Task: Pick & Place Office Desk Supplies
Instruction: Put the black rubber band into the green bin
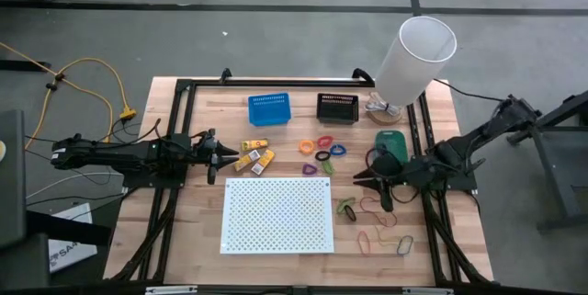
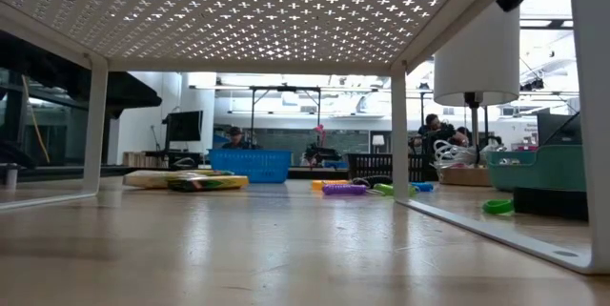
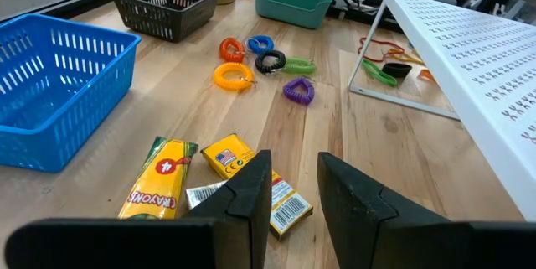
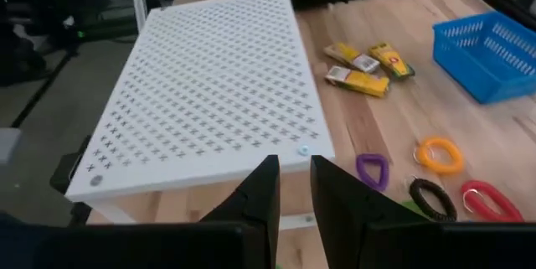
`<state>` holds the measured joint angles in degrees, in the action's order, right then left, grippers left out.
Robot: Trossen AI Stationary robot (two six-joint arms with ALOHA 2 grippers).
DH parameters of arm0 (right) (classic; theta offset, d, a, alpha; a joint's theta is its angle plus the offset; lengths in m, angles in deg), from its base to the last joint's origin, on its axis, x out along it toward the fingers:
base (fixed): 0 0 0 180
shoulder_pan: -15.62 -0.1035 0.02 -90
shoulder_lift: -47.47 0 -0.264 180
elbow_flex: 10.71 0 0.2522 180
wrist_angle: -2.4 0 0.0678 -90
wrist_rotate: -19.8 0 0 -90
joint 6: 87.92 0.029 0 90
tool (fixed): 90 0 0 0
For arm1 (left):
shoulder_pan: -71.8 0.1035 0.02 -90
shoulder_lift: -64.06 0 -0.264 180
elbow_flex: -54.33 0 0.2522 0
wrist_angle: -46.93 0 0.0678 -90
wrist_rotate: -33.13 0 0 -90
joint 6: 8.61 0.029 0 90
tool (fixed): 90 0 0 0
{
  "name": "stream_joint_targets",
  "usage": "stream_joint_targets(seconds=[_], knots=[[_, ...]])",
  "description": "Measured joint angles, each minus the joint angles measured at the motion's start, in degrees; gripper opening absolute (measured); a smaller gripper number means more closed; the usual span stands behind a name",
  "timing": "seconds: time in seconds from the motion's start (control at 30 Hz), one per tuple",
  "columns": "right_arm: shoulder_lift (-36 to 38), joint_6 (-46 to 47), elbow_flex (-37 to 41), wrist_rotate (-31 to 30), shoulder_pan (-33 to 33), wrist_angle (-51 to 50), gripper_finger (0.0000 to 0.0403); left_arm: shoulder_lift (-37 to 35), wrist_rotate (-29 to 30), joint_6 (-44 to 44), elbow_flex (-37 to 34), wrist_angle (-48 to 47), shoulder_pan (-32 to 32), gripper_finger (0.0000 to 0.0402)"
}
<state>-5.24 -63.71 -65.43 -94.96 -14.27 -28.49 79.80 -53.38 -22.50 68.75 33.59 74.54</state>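
Crayon packets (image 3: 213, 181) lying just ahead of the left gripper (image 3: 293, 189), fingers a bit apart and empty, between it and the blue bin (image 3: 59, 93), long axes at differing angles to the reach, far nearer than the right gripper (image 4: 289, 189).

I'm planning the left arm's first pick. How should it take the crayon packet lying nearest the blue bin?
The crayon packet lies flat, long and narrow, apart from the blue bin. Probably best: the left pincer comes straight down, jaws across the short width at mid-length. The neighbouring yellow packet lies close, so keep that finger tight to the edge.
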Motion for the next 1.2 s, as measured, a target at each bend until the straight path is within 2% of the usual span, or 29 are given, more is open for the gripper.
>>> stream_joint_targets(seconds=[0.13, 0.33, 0.47, 0.67, 0.9, 1.2], knots=[[-4.21, 1.68, -3.08, -5.55, -5.01, -0.85, 0.0058, -0.01, 0.01, -0.02, 0.0, 0.0, -0.02, 0.0095], [-10.67, 9.78, -5.8, -12.78, -11.89, -2.81, 0.0058, -0.01, 0.02, -0.02, 0.0, 0.0, -0.02, 0.0095], [-14.33, 17.02, -5.99, -14.14, -14.59, -2.99, 0.0058, -0.01, 0.0, -0.01, 0.0, 0.0, -0.01, 0.0095], [-17.93, 26.34, -6.01, -14.35, -15.25, -5.32, 0.0058, -0.01, 0.0, -0.02, 0.0, 0.0, -0.01, 0.0095], [-20.97, 36.16, -5.99, -13.16, -14.01, -10.59, 0.0058, -0.02, 0.0, -0.02, 0.0, 0.02, -0.02, 0.0095], [-24.57, 44.91, -6.01, -0.63, -8.71, -12.35, 0.0058, 0.0, 0.01, -0.01, 0.0, 0.01, -0.02, 0.0095]])
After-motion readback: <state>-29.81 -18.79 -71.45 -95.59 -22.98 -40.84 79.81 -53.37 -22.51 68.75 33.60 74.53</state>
